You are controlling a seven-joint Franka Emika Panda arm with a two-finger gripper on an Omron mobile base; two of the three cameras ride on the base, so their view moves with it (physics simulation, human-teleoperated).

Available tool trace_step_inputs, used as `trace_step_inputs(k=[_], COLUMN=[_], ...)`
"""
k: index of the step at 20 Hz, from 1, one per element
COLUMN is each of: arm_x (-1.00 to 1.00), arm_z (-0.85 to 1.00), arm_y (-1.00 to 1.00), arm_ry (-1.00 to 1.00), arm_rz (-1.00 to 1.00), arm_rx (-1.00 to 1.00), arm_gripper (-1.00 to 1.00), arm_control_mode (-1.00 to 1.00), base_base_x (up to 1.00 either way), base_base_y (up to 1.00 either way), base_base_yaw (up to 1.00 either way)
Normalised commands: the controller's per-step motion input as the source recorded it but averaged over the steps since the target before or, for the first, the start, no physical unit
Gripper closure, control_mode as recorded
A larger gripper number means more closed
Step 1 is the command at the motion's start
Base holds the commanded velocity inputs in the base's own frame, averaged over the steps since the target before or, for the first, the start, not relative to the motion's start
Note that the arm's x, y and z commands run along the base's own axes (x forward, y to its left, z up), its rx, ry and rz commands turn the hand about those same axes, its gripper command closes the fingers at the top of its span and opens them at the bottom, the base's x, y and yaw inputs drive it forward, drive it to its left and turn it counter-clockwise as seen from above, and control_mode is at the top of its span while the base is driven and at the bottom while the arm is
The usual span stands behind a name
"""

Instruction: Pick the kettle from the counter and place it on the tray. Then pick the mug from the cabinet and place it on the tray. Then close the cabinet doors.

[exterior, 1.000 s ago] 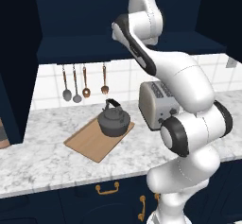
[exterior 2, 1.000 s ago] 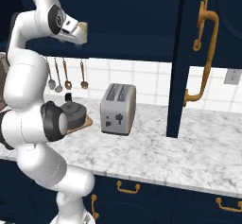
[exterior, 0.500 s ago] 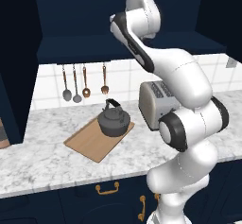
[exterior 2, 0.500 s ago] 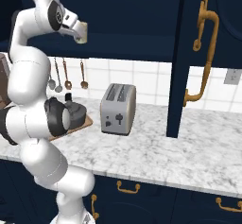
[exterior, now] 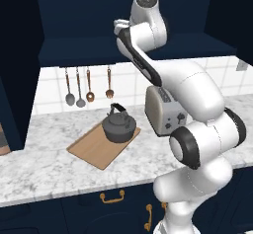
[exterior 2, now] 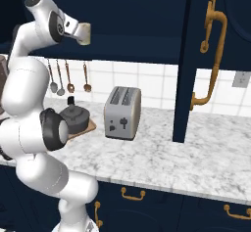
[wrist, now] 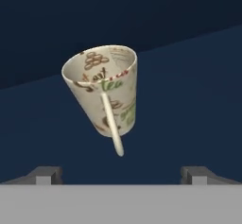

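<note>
The cream mug (wrist: 105, 95) with printed marks stands on the dark floor of the cabinet (exterior: 84, 11), its thin handle turned toward the hand camera. My gripper (wrist: 121, 175) is open, fingertips wide apart and a short way back from the mug, touching nothing. In the right base view the gripper (exterior 2: 84, 33) is raised at the cabinet's mouth. The dark grey kettle (exterior: 118, 127) sits on the wooden tray (exterior: 91, 150) on the marbled counter (exterior: 44, 166). One cabinet door (exterior 2: 184, 59) hangs open with its brass handle (exterior 2: 213, 55) showing.
A silver toaster (exterior: 165, 112) stands on the counter right of the tray, close to my arm. Several utensils (exterior: 79, 87) hang on the tiled wall behind the kettle. Another open door (exterior: 17, 80) rises at the left. Navy drawers with brass handles (exterior: 112, 196) run below.
The hand has shifted slightly at the cabinet opening. Its jaws stay wide. The kettle and tray have not moved.
</note>
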Motion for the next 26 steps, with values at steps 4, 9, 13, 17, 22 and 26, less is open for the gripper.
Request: trace_step_inputs(k=[4,9,13,17,22,26], arm_x=[0.03,0.05,0.19,0.31,0.34,0.29], arm_z=[0.00,0.00,0.00,0.00,0.00,0.00], arm_y=[0.00,0.00,0.00,0.00,0.00,0.01], arm_ry=[-0.07,0.02,0.08,0.03,0.03,0.05], arm_rz=[0.00,-0.02,-0.04,-0.03,-0.04,-0.03], arm_rx=[0.00,0.00,0.00,0.00,0.00,0.00], arm_gripper=[-1.00,-1.00,-1.00,-1.00,-1.00,-1.00], arm_control_mode=[-1.00,-1.00,-1.00,-1.00,-1.00,-1.00], base_base_x=[0.00,0.00,0.00,0.00,0.00,0.00], base_base_y=[0.00,0.00,0.00,0.00,0.00,0.00], base_base_yaw=[0.00,0.00,0.00,0.00,0.00,0.00])
